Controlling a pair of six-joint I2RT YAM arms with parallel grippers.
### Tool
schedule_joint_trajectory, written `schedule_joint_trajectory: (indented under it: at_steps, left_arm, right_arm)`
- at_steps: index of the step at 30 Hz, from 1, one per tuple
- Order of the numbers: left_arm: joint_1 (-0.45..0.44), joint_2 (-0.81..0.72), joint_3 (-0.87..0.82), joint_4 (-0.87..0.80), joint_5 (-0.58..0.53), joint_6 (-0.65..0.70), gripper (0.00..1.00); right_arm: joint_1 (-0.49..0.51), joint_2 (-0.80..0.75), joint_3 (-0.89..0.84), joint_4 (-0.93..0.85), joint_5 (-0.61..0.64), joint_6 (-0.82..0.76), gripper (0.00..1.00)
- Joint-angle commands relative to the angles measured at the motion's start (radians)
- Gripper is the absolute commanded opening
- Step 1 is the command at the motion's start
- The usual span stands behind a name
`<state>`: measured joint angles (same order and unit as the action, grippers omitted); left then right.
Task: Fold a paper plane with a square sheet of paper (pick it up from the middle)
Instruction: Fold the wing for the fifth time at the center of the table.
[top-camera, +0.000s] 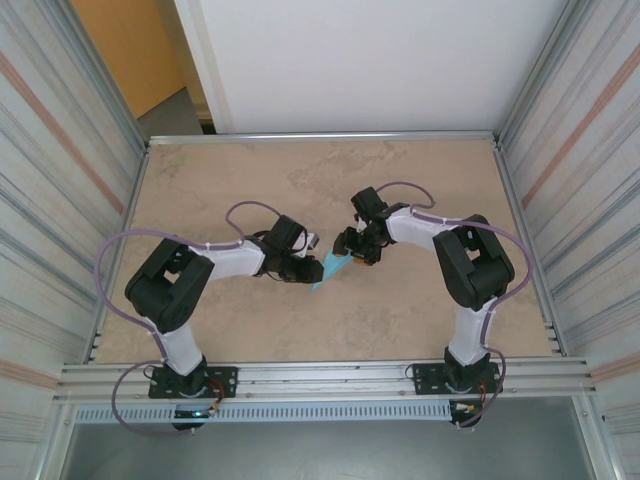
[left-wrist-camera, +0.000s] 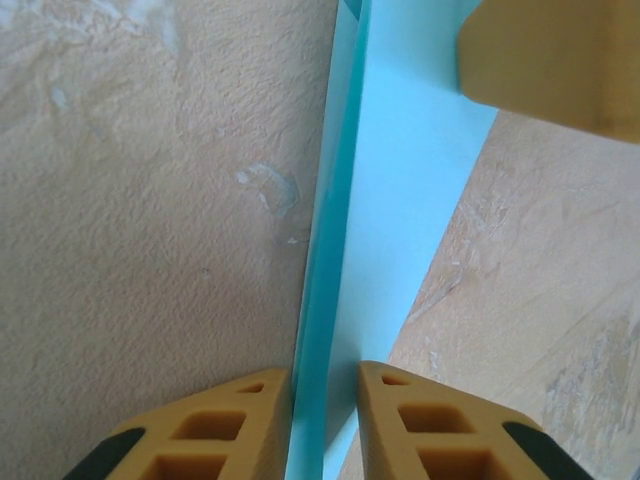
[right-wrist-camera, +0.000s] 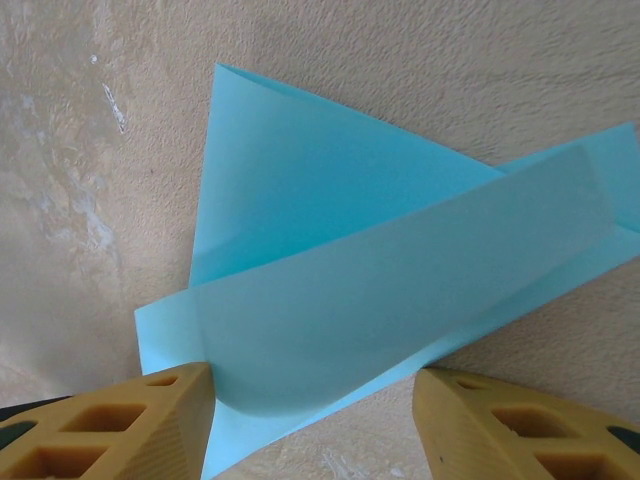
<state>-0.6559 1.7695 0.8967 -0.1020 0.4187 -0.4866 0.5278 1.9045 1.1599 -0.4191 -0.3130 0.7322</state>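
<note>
The left arm (top-camera: 175, 290) and the right arm (top-camera: 470, 265) stand at the near edge of the table (top-camera: 200, 180). Both bend in toward the middle, and their tips come close together there. The paper (top-camera: 330, 268) sits right between them, in the middle of the table. It is light blue and folded.

The left pincer (top-camera: 303, 270) is at the left side of the paper. In its own camera, the left pincer (left-wrist-camera: 325, 425) has its two yellow fingers (left-wrist-camera: 215, 430) close together, with only a thin gap. A folded edge of the paper (left-wrist-camera: 410, 200) stands up in that gap and runs away from the fingers. I cannot tell if they squeeze it or just sit beside it. Farther on, a yellow finger (left-wrist-camera: 550, 60) of the other pincer is over the paper.

The right pincer (top-camera: 353, 252) is at the right side of the paper. In its own camera, the right pincer (right-wrist-camera: 312, 425) is open wide. Its fingers (right-wrist-camera: 120, 420) are far apart and squeeze nothing. The paper (right-wrist-camera: 330, 260) lies on the table between and ahead of them. One flap (right-wrist-camera: 400, 290) curls up off the flat part.

Past the pincers, the tan table goes on to a white wall (top-camera: 380, 60).
</note>
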Motion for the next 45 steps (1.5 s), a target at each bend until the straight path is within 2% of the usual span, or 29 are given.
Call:
schedule_joint_trajectory:
  at_steps: [1,19,25,35,43,45]
  left_arm:
    - [-0.015,0.060,0.005,-0.027,-0.021,-0.006,0.24]
    - [-0.010,0.103,0.046,-0.089,-0.022,-0.009,0.21]
    - [-0.010,0.132,0.063,-0.116,-0.021,-0.009,0.20]
    - [-0.011,0.151,0.080,-0.138,-0.019,-0.004,0.20]
    - [-0.010,0.156,0.082,-0.133,-0.010,-0.007,0.19]
    - [-0.010,0.157,0.081,-0.132,-0.011,-0.006,0.19]
  right_arm:
    - [0.008,0.155,-0.057,0.051,0.080,0.006,0.56]
    - [0.006,0.170,-0.059,0.046,0.094,0.008,0.48]
    - [0.003,0.145,-0.055,0.050,0.076,0.011,0.51]
    - [-0.035,-0.177,-0.143,0.078,0.017,-0.048,0.57]
    - [0.035,-0.263,-0.156,0.156,-0.080,-0.071,0.45]
    - [0.055,-0.239,-0.130,0.167,-0.085,-0.062,0.37]
